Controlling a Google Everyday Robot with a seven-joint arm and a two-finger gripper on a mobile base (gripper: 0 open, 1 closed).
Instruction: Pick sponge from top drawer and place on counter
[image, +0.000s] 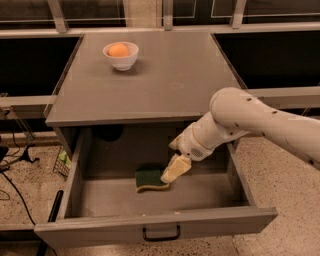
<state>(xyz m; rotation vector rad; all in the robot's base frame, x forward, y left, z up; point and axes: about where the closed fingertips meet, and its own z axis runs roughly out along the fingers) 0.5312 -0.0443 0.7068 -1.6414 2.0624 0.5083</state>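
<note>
Down in the top drawer (150, 227), gripper (173, 172) at the sponge (149, 179), arm (240, 117) bent, grip state unclear.

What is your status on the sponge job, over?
Tool down inside open top drawer, at sponge's right edge. Sponge on drawer floor, not yet lifted. Back left on counter, bowl with orange; nothing blocking.
</note>
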